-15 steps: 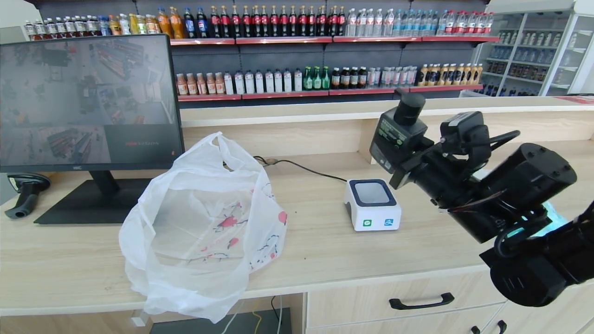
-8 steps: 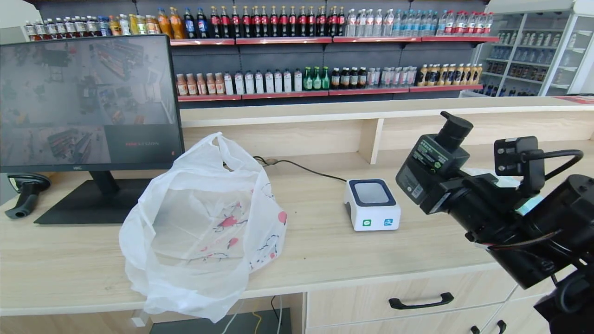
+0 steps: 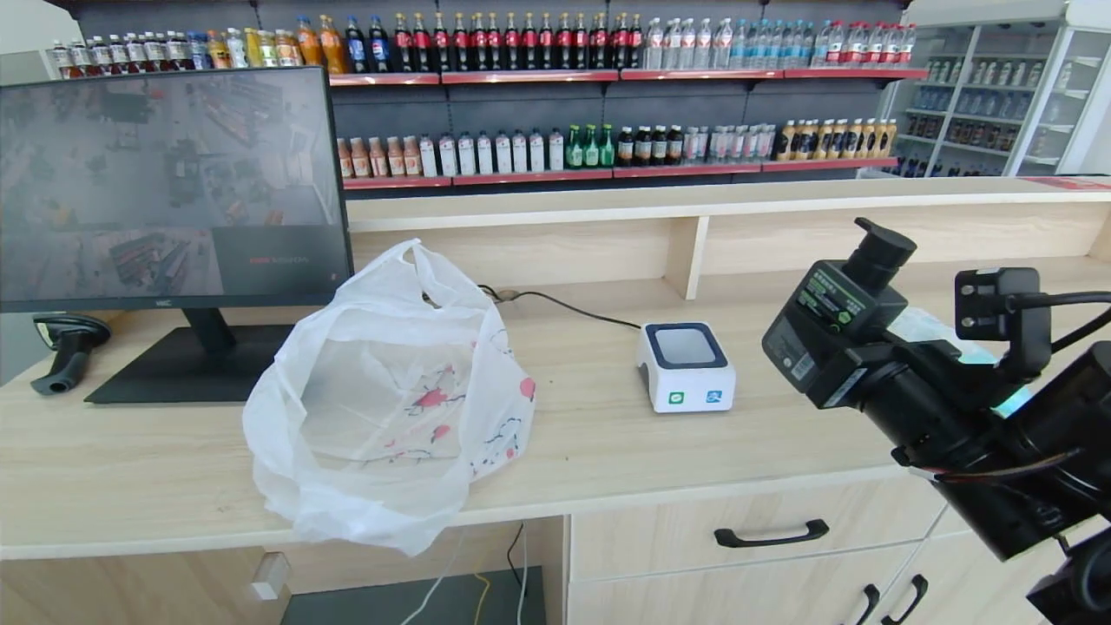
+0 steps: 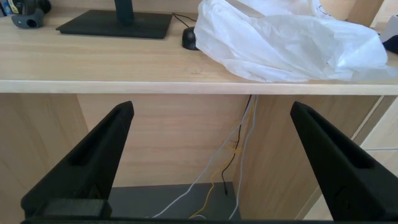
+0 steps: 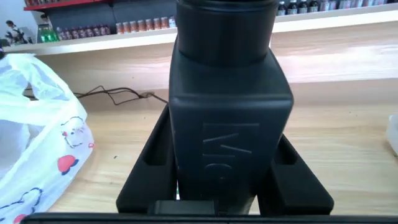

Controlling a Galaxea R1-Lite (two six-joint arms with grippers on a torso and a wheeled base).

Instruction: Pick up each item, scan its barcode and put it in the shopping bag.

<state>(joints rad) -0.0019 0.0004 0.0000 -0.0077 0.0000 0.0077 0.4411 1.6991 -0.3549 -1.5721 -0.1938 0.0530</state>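
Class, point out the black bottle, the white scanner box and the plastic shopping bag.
black plastic bottle (image 3: 823,319), head view, labelled side.
small white scanner box (image 3: 685,358), head view, dark top window.
translucent white plastic shopping bag (image 3: 391,408), head view, front wall.

Bag (image 3: 391,408) on counter (image 3: 608,443), left of centre. Behind bag, to left: monitor (image 3: 165,191); likely mouse (image 4: 188,38) between its base and bag. Scanner (image 3: 684,366) on counter, right of bag, apart. Right of scanner, above counter: bottle (image 3: 833,308) in right gripper (image 3: 825,360).
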